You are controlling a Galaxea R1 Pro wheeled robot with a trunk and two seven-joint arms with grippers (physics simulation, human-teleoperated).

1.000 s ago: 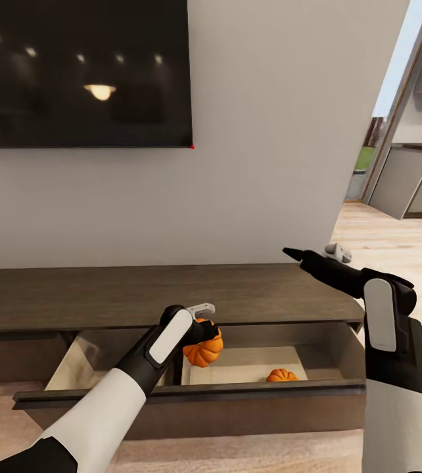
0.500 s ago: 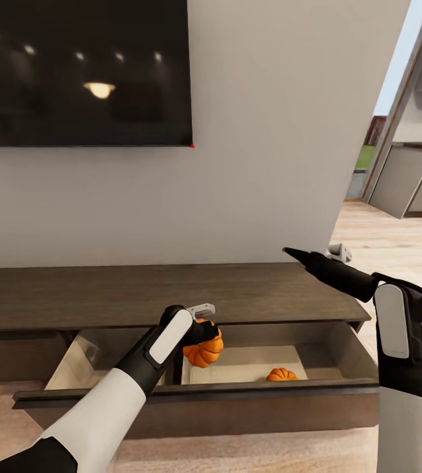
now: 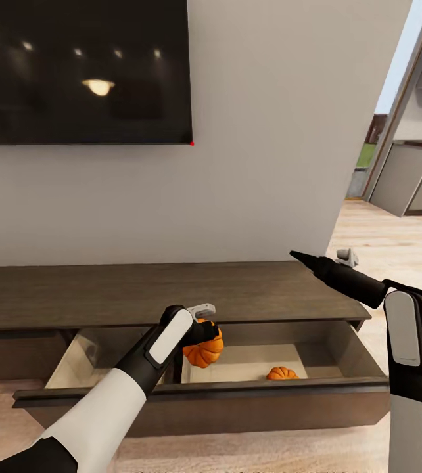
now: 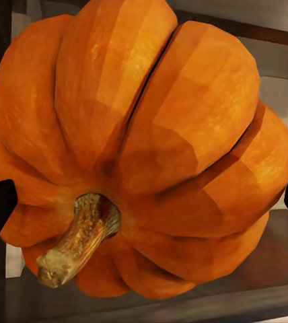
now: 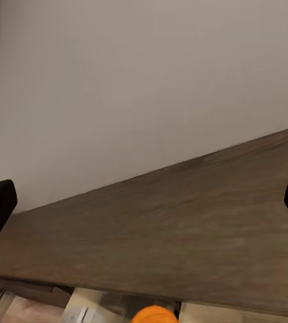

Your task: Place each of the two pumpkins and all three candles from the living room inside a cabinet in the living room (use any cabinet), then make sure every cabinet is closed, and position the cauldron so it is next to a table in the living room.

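Closest to me, the pulled-out drawer (image 3: 198,397) of the cabinet (image 3: 139,292) shows its dark front edge, with a light tan inside split by a divider. The left gripper (image 3: 206,325) hangs over that open drawer, just above the divider, with its fingers (image 3: 202,307) closed around a pumpkin (image 3: 203,348). Up close from the left wrist, that pumpkin (image 4: 144,155) is bright orange, deeply ribbed, with a stubby brown stem (image 4: 77,239) pointing towards the camera; dark fingertips sit at either side of it.

A second pumpkin (image 3: 282,374) rests on the drawer floor in the right compartment, near the front wall and apart from the held one. The held pumpkin's top also peeps out in the right wrist view (image 5: 154,314).

The right gripper (image 3: 323,257) is raised above the right end of the cabinet top, holding nothing, its fingers (image 3: 303,257) spread wide apart, dark tips at both edges of the right wrist view.

Behind the cabinet stands a pale wall (image 3: 263,131) carrying a dark TV (image 3: 79,72). To the right, a doorway opens onto grey units (image 3: 408,184).
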